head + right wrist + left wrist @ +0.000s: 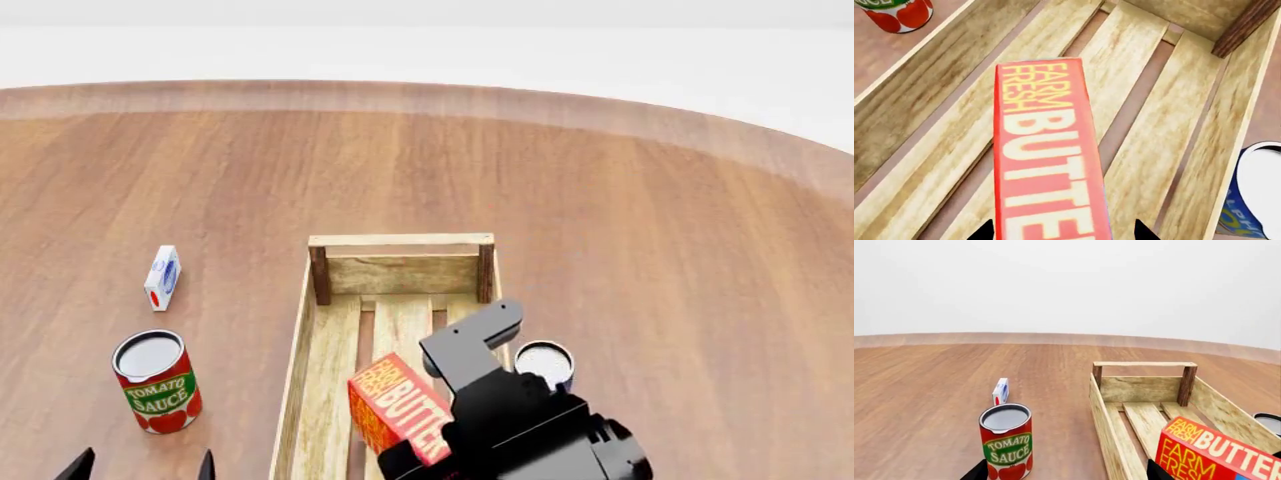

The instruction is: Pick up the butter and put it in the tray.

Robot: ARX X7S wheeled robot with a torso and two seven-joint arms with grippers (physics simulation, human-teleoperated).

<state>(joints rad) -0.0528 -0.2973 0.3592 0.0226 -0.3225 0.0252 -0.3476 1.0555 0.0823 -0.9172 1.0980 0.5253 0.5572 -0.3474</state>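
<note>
The butter [394, 405], a red-orange carton with yellow and white lettering, stands on edge inside the tray [400, 241], a long light-wood slatted crate. In the right wrist view the butter [1047, 155] runs between the tips of my right gripper [1064, 232]. The jaws are wide apart, with a clear gap on one side of the carton, so this gripper is open. My right arm [514, 425] hangs over the tray's near end. My left gripper [143, 465] is open and empty beside the tray, just in front of a tomato sauce can [1006, 441]. The butter [1214, 452] and the tray [1141, 389] also show there.
The tomato sauce can [158, 382] stands left of the tray. A small white-blue-red carton [162, 277] stands farther back on the left. A blue-labelled can [543, 365] sits against the tray's right side. The round wooden table [667, 200] stretches beyond.
</note>
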